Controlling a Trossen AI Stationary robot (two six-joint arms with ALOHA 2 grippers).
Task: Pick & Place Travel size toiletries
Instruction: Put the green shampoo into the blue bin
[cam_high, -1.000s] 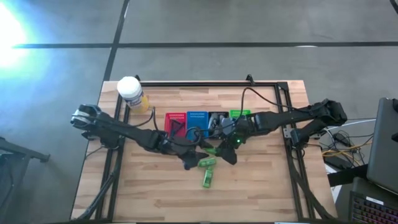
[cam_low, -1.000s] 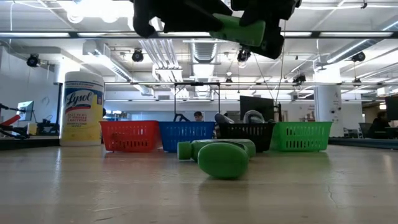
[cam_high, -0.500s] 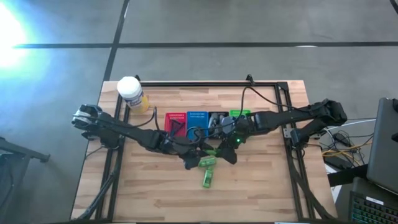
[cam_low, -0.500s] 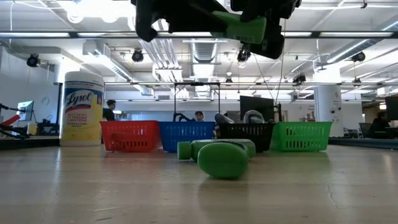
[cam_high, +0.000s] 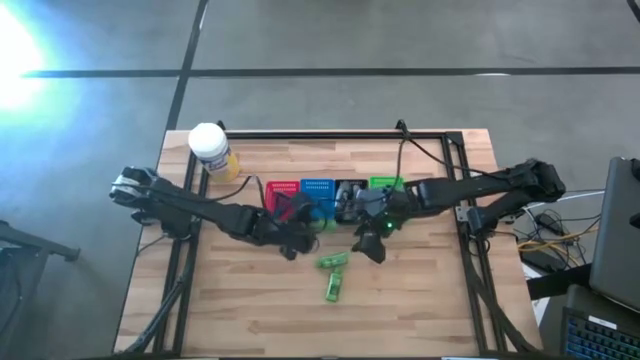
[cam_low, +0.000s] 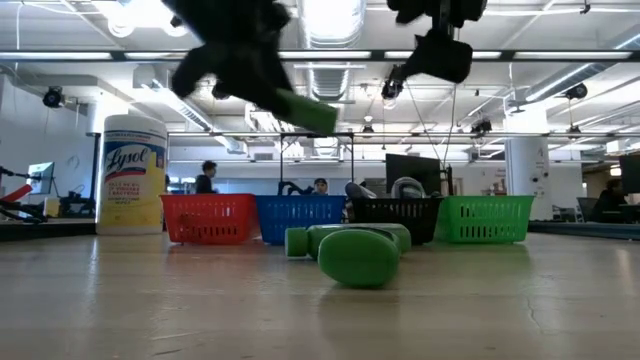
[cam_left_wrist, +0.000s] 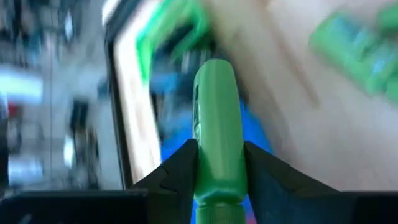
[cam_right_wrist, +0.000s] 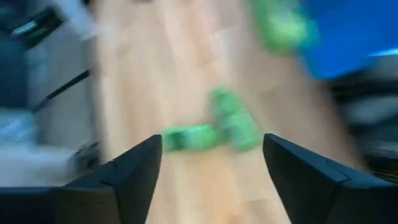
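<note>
- Lysol canister (cam_high: 209, 148): stands upright at the far left corner of the wooden desk (cam_high: 250, 310), well apart from both arms; in the low view (cam_low: 133, 172) it sits left of the basket row.
- Left hand (cam_high: 294, 240): held above the desk just in front of the red basket (cam_high: 281, 190) and blue basket (cam_high: 317, 189). Its fingers (cam_left_wrist: 179, 171) are closed around a green tube (cam_left_wrist: 216, 130), gripping it near one end so that the rest projects forward between them. In the low view the same green tube (cam_low: 304, 111) is carried tilted, high above the desk.
- Two green tubes on the desk: one (cam_high: 333, 262) lies just right of the left hand, the other (cam_high: 333, 286) lies nearer the front edge; the two are close together. In the low view (cam_low: 358, 255) they lie in front of the baskets; whether they touch cannot be told.
- Basket row: red, blue, black (cam_low: 396, 220) and green (cam_low: 484, 218) slotted baskets stand side by side along the far side of the desk. Grey rounded items show above the rim of the black one.
- Right hand (cam_high: 371, 244): held above the desk in front of the black basket, right of the lying tubes. Its fingers (cam_right_wrist: 134, 177) are spread wide apart and hold nothing; the desk and the two green tubes (cam_right_wrist: 214, 130) show between them.
</note>
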